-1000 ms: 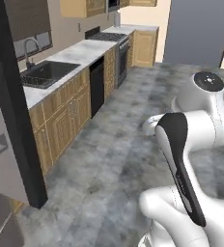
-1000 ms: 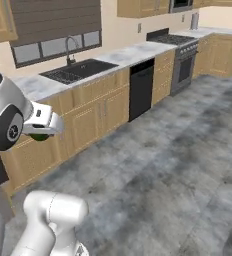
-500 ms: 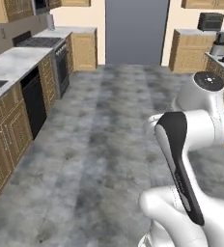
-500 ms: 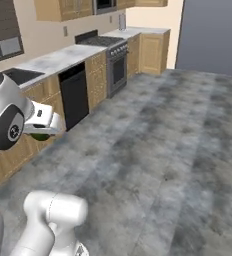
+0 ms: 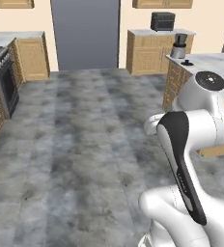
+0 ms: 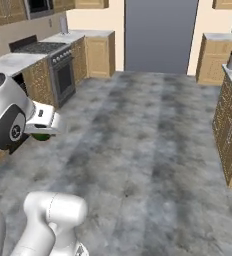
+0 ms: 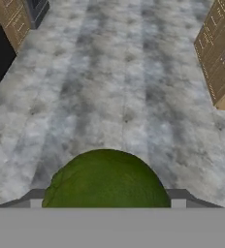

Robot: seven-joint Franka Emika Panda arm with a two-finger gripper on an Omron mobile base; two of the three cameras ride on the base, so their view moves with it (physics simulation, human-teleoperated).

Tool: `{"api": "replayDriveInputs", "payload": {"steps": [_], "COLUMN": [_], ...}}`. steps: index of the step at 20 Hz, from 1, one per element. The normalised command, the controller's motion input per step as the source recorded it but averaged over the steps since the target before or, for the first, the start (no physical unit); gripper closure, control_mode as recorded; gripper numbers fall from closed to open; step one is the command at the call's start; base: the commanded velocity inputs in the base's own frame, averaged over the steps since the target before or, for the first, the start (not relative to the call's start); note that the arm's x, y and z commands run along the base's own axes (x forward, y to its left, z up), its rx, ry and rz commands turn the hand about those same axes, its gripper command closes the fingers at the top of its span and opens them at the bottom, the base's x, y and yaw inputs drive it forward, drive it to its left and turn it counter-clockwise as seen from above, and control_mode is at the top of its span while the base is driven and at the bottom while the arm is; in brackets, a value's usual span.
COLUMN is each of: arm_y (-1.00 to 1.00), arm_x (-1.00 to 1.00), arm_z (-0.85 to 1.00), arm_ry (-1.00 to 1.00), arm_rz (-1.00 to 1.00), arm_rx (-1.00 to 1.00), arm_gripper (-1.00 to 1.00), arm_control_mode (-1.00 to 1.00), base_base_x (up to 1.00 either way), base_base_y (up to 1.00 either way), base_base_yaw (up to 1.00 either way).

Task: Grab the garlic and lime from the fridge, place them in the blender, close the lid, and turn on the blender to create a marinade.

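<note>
Gripper (image 7: 106,203) clamped on the lime (image 7: 106,180), bottom centre of hand view; lime (image 6: 41,136) also peeking under the hand at left of right base view. Arm folded back, elbow high, lower right of left base view. Grey stone floor (image 5: 85,144), wooden cabinets. Blender (image 5: 179,47) on counter (image 5: 208,60), upper right. No legible text.

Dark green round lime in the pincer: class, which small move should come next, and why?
Probably carry on driving toward the grey-based blender on the far counter, keeping the pincer shut on the dark green round lime. The lime sits between the fingertips, and open grey floor separates the base from the blender.
</note>
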Motion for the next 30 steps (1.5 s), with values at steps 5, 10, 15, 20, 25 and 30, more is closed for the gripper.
{"api": "replayDriveInputs", "payload": {"steps": [5, 10, 15, 20, 25, 30], "arm_y": [0.0, 0.0, 0.0, 0.0, 0.0, 0.0], "arm_x": [0.0, 0.0, 0.0, 0.0, 0.0, 0.0], "arm_z": [0.0, 0.0, 0.0, 0.0, 0.0, 0.0], "arm_ry": [0.0, 0.0, 0.0, 0.0, 0.0, 0.0], "arm_rz": [0.0, 0.0, 0.0, 0.0, 0.0, 0.0], "arm_rx": [0.0, 0.0, 0.0, 0.0, 0.0, 0.0], "arm_gripper": [1.0, 1.0, 1.0, 1.0, 1.0, 1.0], "arm_control_mode": [1.0, 1.0, 1.0, 1.0, 1.0, 1.0], "base_base_x": [1.0, 1.0, 1.0, 1.0, 1.0, 1.0], "base_base_y": [0.0, 0.19, 0.79, 1.0, 1.0, 1.0], "base_base_yaw": [-0.5, -0.56, -0.51, -0.51, -0.53, -0.53]}}
